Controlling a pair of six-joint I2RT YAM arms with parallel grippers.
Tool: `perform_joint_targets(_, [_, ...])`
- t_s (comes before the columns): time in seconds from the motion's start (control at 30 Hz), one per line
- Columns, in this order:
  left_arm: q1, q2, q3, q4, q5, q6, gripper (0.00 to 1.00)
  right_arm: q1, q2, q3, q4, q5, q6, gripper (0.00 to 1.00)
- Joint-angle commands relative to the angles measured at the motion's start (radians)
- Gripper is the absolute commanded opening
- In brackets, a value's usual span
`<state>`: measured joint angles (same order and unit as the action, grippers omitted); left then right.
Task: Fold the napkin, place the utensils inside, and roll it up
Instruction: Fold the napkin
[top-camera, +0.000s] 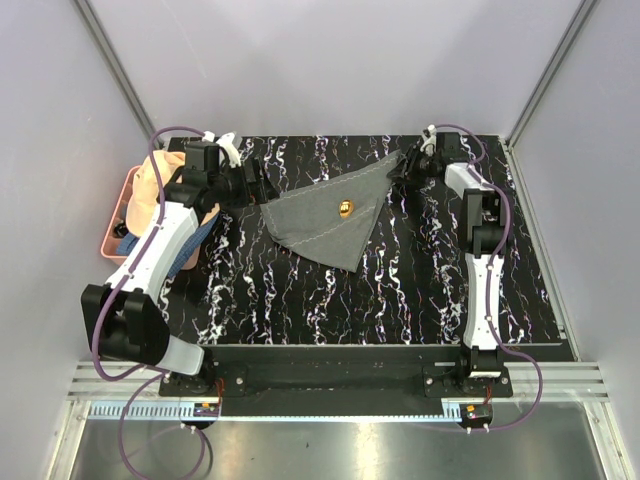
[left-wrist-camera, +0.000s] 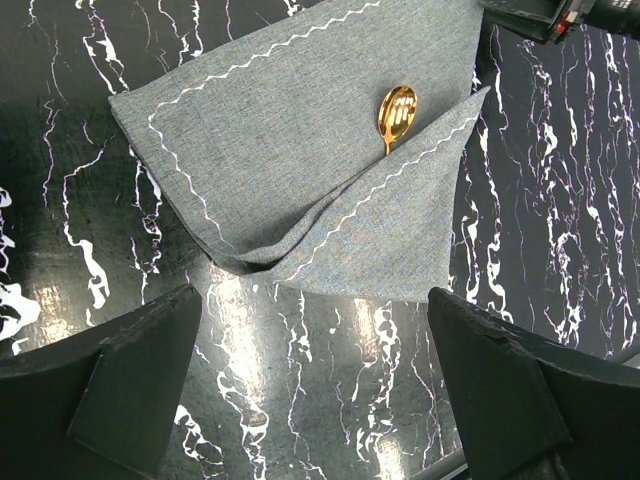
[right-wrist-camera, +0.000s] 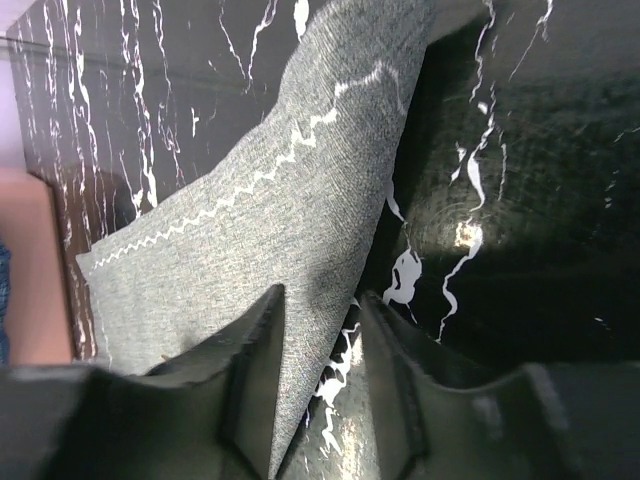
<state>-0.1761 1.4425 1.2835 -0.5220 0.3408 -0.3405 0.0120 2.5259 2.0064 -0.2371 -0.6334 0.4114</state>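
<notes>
The grey napkin (top-camera: 330, 215) lies folded into a rough triangle at the back middle of the black marbled table. A gold spoon (top-camera: 345, 209) lies in the fold, its bowl (left-wrist-camera: 397, 110) showing and its handle tucked under the upper flap (left-wrist-camera: 400, 220). My left gripper (top-camera: 262, 188) is open at the napkin's left corner, with bare table between its fingers (left-wrist-camera: 312, 335). My right gripper (top-camera: 405, 165) is at the far right corner. Its jaws straddle the napkin's edge (right-wrist-camera: 322, 295), one finger (right-wrist-camera: 262, 350) over the cloth (right-wrist-camera: 280, 200), with a gap left at the other.
A pink tray (top-camera: 112, 225) stands on the table at its left edge, holding a peach hat (top-camera: 160, 180) and a blue cloth (top-camera: 200, 235) under the left arm. Grey walls close in on the table's back and sides.
</notes>
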Motion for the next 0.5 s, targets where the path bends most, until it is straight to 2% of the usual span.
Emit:
perform_joint_targets(0.0, [-0.002, 0.001, 0.007, 0.036, 0.047, -0.006, 0.99, 0.011, 0.051, 0.018, -0.042, -0.031, 0.020, 0.40])
perform_joint_targets(0.03, [-0.002, 0.001, 0.007, 0.036, 0.049, -0.006, 0.99, 0.011, 0.053, 0.020, -0.044, -0.029, 0.018, 0.38])
perform_joint_targets(0.07, [-0.002, -0.002, 0.007, 0.036, 0.049, -0.008, 0.99, 0.011, 0.054, 0.020, -0.053, -0.029, 0.018, 0.32])
perform_joint_targets(0.17, [-0.002, -0.010, 0.008, 0.036, 0.052, -0.008, 0.99, 0.014, 0.056, 0.015, -0.062, -0.025, 0.015, 0.25])
perform_joint_targets(0.33, [-0.003, -0.024, 0.019, 0.028, 0.073, -0.008, 0.99, 0.022, 0.028, -0.032, -0.065, -0.017, 0.006, 0.00])
perform_joint_targets(0.47, [-0.003, -0.005, 0.022, 0.025, 0.095, -0.022, 0.99, 0.026, -0.030, -0.119, -0.050, 0.014, 0.006, 0.00])
